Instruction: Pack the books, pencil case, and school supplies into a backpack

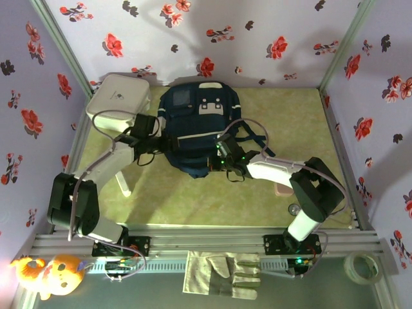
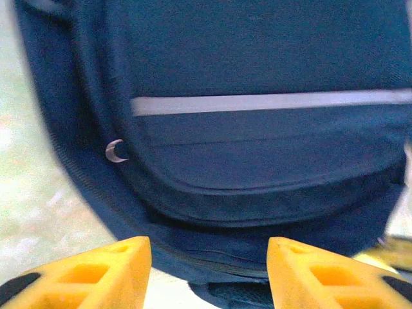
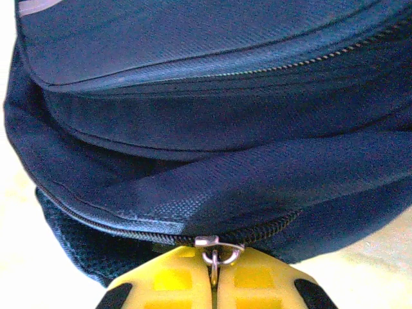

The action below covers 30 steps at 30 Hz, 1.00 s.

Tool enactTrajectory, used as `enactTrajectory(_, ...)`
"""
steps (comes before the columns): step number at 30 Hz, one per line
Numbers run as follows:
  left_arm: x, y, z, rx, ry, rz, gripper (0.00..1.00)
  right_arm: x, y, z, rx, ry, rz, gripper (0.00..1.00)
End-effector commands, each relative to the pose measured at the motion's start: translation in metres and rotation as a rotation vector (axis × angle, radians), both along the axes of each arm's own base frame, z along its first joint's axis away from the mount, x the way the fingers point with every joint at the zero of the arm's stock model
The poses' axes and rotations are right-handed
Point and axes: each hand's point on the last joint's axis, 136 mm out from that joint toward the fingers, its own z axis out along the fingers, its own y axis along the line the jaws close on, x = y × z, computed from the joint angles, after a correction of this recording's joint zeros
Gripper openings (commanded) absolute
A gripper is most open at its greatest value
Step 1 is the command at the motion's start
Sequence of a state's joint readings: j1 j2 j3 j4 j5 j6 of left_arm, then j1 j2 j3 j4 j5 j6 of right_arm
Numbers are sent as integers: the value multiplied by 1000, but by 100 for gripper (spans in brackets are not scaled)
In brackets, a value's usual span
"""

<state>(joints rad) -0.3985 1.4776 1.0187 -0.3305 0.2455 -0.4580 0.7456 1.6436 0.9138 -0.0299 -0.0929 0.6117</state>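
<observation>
The navy backpack (image 1: pixel 196 122) lies flat in the middle of the table, its pale stripe (image 2: pixel 270 102) across the front. My left gripper (image 1: pixel 161 140) is at the backpack's left side. In the left wrist view the left gripper (image 2: pixel 209 261) stands open, its yellow fingertips (image 2: pixel 116 267) apart, with the bag's lower seam just ahead of them. My right gripper (image 3: pixel 214 267) is shut on the metal zipper pull (image 3: pixel 217 252) of the backpack (image 3: pixel 212 129), at the bag's near edge (image 1: pixel 222 164). The pale-pink pencil case (image 1: pixel 282 190) pokes out from under the right arm. The books are out of view.
A white square box (image 1: pixel 119 96) sits at the back left beside the backpack. A white stick-like item (image 1: pixel 122 183) lies under the left arm. A small ball (image 1: pixel 293 208) rests near the right base. Gloves (image 1: pixel 225 271), a tape roll (image 1: pixel 360 265) and a plush toy (image 1: pixel 48 273) lie off the front rail.
</observation>
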Motion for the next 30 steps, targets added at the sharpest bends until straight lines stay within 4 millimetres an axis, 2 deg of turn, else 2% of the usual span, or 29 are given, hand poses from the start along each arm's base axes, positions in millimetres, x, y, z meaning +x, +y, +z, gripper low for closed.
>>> enactTrajectory(1,-16,-30,9,81,-86,-240,53,7,19,29,88,-65,66,0)
enactTrajectory(8,-30,-87,-4,115,-160,-550,52,3,15,25,88,-52,56,0)
enactTrajectory(13,-36,-109,-22,123,-181,-685,48,2,15,20,99,-40,48,0)
enactTrajectory(16,-35,-111,-38,136,-162,-715,46,4,15,21,105,-37,40,0)
enactTrajectory(21,-35,-111,-50,161,-163,-750,41,5,11,20,101,-35,26,0)
enactTrajectory(25,-29,-102,-61,220,-154,-732,28,6,2,18,79,-33,5,0)
enactTrajectory(30,-18,-83,-61,271,-170,-670,12,7,-27,10,-8,-39,-48,1)
